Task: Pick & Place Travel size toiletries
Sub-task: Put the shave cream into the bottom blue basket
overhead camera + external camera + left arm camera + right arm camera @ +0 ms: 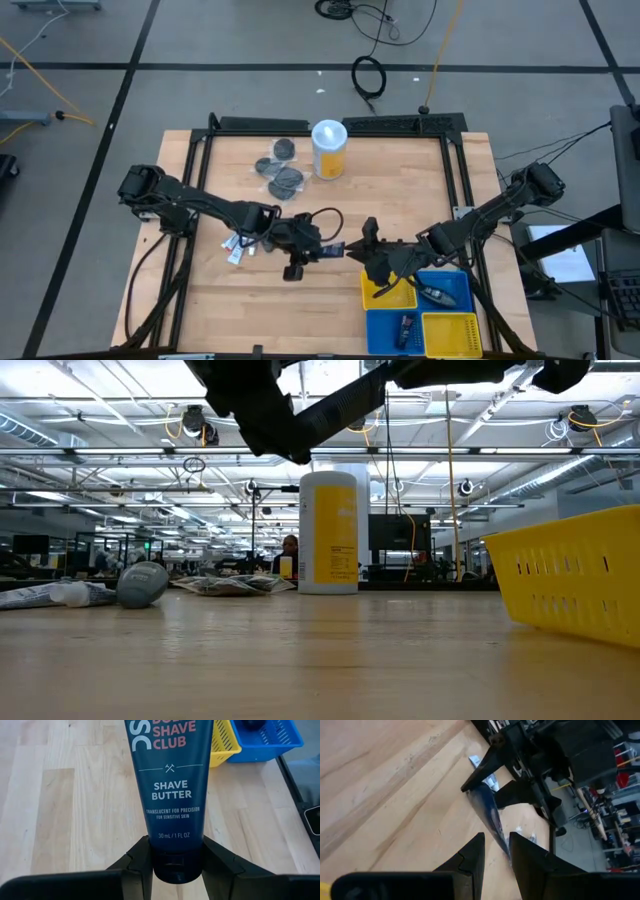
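Shave butter tube (170, 795), top cut off

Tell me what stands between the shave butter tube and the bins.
Only the right gripper: its fingers, still parted, are at the far end of the shave butter tube the left gripper holds. The yellow bin lies just beyond.

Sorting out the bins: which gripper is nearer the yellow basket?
Right. The right gripper hangs just beside the yellow basket; the left gripper, shut on the blue tube, is farther toward the table's middle.
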Robot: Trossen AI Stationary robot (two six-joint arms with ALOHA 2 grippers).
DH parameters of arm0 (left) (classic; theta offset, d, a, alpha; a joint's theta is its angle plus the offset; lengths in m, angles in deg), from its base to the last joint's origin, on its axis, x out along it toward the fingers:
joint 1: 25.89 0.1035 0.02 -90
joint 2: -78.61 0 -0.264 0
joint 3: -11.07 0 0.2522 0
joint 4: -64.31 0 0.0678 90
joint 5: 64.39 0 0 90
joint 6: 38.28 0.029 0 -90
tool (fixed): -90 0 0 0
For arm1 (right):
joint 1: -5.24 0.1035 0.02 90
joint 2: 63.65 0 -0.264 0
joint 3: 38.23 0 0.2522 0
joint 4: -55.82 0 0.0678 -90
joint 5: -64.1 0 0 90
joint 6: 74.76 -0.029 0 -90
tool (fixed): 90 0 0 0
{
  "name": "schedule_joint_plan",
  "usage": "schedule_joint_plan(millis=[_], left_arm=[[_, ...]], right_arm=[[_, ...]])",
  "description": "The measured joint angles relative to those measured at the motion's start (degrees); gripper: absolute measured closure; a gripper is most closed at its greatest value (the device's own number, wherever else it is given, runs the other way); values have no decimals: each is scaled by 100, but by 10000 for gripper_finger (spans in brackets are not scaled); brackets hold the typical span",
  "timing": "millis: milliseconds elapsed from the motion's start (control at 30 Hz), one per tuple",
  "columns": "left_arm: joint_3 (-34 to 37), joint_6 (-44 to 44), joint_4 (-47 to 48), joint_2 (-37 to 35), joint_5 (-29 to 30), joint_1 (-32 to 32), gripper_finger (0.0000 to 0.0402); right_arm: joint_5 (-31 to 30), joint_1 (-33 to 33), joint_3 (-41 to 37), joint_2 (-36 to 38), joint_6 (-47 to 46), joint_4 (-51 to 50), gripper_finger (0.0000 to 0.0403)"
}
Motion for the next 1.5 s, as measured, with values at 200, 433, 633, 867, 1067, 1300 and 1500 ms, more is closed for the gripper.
schedule_joint_plan(millis=[200, 433, 633, 867, 1067, 1300, 1500], left_arm=[[0, 16, -1, -2, -11, 0, 283], [0, 86, -28, -2, -4, 0, 282], [0, 151, -92, -4, 11, 0, 282], [0, 174, -175, -4, -2, 78, 282], [0, 222, -180, -4, -4, 107, 282], [0, 224, -184, -7, -7, 107, 282], [0, 259, -177, -7, 11, 107, 281]], right_arm=[[35, -109, 0, 0, 47, 17, 301], [59, -266, 0, -2, 14, 21, 256], [522, -393, 0, -109, 2, 102, 251], [481, -401, 2, -313, 191, 240, 291], [255, -401, 2, -334, 252, 286, 354], [192, -395, 2, -334, 326, 292, 398], [190, -397, 2, -334, 309, 292, 401]])
